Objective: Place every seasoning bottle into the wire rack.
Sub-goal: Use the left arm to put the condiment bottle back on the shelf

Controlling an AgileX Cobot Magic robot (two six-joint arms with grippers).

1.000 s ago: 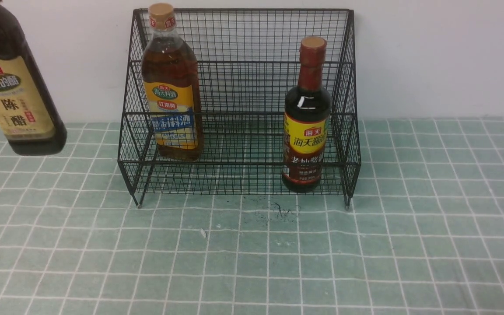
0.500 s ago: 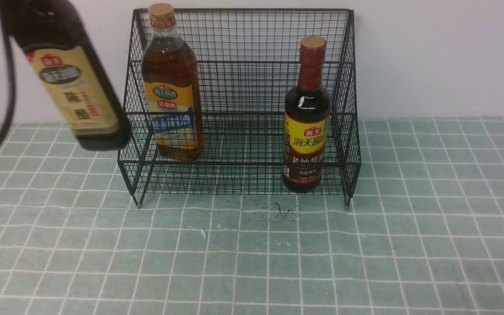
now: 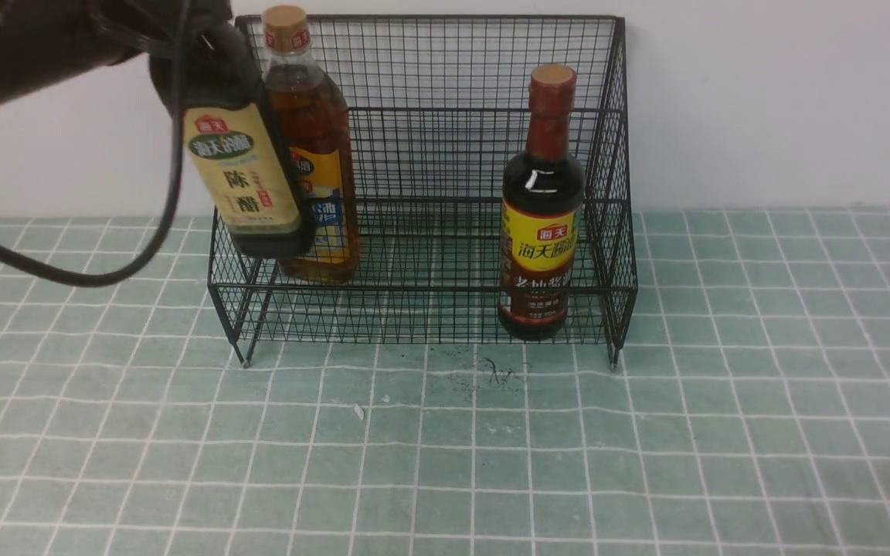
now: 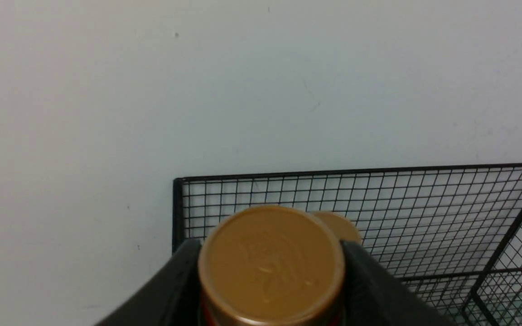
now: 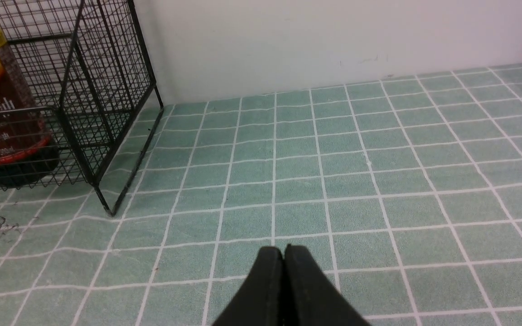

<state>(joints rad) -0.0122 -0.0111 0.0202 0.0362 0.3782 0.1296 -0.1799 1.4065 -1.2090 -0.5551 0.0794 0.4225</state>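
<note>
Vinegar bottle held at rack's left end

Vinegar bottle [image 3: 248, 181] hangs tilted in my left gripper [image 4: 270, 267], fingers [image 4: 177, 280] clamped at its tan cap [image 4: 271, 265], in front of the amber bottle [image 3: 314, 154] on the rack's [image 3: 429, 100] upper tier. Soy bottle [image 3: 541, 224] stands on the lower tier, right. My right gripper [image 5: 283, 258] is pressed together above the cloth [image 5: 379, 181].

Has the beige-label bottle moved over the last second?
Yes. The beige-label bottle, held by the left gripper, has travelled toward the robot's right, from well left of the wire rack to its left edge, overlapping the amber bottle.
</note>
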